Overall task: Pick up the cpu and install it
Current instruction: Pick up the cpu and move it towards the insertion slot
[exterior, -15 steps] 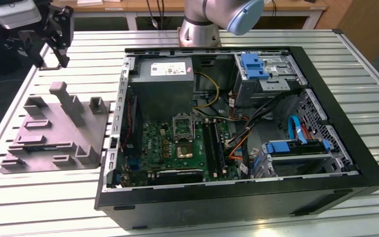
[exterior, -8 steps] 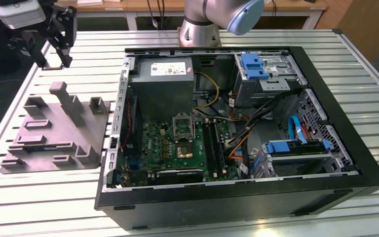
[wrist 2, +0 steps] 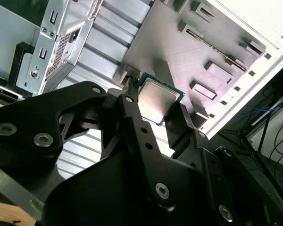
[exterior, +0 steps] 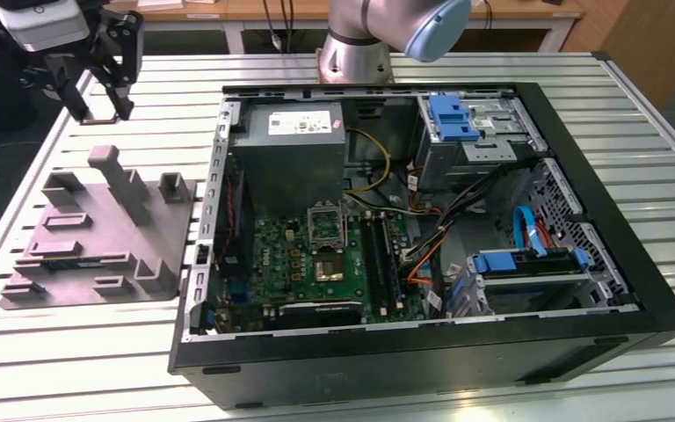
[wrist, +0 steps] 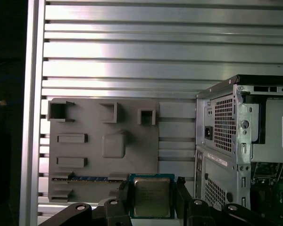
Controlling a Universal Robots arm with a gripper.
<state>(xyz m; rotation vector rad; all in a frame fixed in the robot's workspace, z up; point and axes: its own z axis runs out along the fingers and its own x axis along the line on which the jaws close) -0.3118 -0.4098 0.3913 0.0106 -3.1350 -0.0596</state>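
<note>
**CPU HELD IN THE FINGERS, CLEAR OF THE FIXTURE**

**State of grip.** The black fingers are closed to the width of the small flat square cpu with a pale silver-grey metal top. They clamp it by two opposite edges, one finger on each side. The cpu sits between the fingertips, metal top facing both wrist cameras.

**Handling.** The cpu is judged light, thin and rigid. Its smooth metal top is probably slippery, and its underside contacts are probably easily damaged. The correct hold is therefore on the green board edges, as now, with modest force.

**Position.** The grey plastic fixture with upright pegs lies beyond the fingertips, apart from the cpu, on the slatted metal surface.

**What each view adds.**
- The exterior view gives the fingers raised over the far end of the fixture. It also gives the dark metal-framed square socket, well apart from the fingers inside the open black computer case.
- The second wrist view gives the green rim of the cpu against a finger.
- The first wrist view gives the cpu square to the fixture's edges.
</note>
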